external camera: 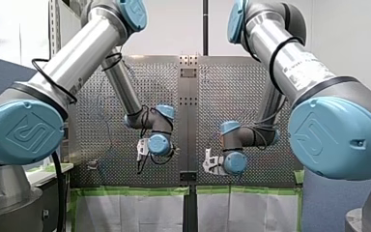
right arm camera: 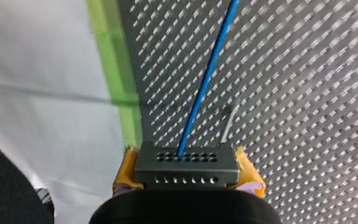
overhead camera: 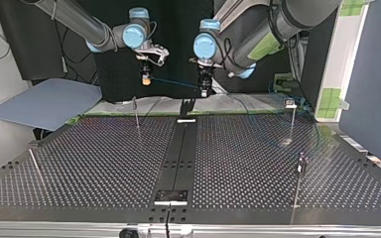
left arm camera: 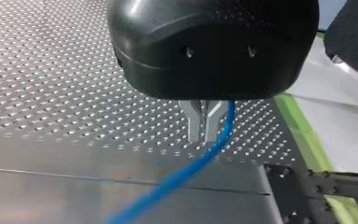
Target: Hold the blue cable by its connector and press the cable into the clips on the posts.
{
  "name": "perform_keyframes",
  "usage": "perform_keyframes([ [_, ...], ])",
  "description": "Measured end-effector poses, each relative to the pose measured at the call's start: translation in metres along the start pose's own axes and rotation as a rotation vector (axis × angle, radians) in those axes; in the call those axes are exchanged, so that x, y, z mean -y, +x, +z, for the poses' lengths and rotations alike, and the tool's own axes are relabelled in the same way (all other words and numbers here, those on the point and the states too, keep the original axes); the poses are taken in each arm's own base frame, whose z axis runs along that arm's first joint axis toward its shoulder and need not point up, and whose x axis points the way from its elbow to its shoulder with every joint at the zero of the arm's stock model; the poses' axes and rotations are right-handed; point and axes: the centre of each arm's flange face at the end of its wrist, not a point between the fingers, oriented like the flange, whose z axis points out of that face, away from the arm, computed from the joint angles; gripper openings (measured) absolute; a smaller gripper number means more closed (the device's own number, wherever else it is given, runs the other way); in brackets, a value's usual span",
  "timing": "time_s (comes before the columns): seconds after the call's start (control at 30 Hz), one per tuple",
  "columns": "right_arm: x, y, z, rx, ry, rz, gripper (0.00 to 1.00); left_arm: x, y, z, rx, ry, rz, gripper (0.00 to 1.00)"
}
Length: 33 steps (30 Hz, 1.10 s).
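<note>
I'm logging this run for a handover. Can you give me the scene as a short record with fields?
Right tool: yellow pads shut on the grey connector
Left tool: metal fingers close together beside the blue cable
Cable span: straight in the air between the two tools, touching no post
Nearest post: thin post on the perforated table, just in front of the right tool in the top view
Other posts: far post and near post, at the top view's right
Clips: cable's run past the left tool too faint to judge

Perforated table (overhead camera: pixel 104 163) with dark centre strip (overhead camera: pixel 178 153) (thin posts (overhead camera: pixel 137 116) upright on it, well apart)
</note>
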Motion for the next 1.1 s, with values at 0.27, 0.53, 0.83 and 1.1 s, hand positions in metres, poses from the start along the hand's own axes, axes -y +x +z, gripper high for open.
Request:
perform_keyframes([
  [0.27, -0.035, -0.015, -0.007, 0.028, -0.009, 0.008, 0.18, 0.019, 0.025, -0.009, 0.003, 0.031, -0.002, 0.02],
  [0.53, -0.064, -0.015, -0.002, 0.029, -0.046, 0.03, 0.18, 0.035, 0.031, -0.014, 0.018, 0.061, -0.015, 0.02],
  [0.83, -0.091, -0.008, 0.009, 0.002, -0.095, 0.046, 0.18, 0.071, 0.051, -0.017, 0.021, 0.099, -0.051, 0.02],
  [1.1, -0.108, -0.001, 0.019, -0.038, -0.121, 0.055, 0.18, 0.105, 0.074, -0.017, 0.01, 0.131, -0.049, 0.02],
])
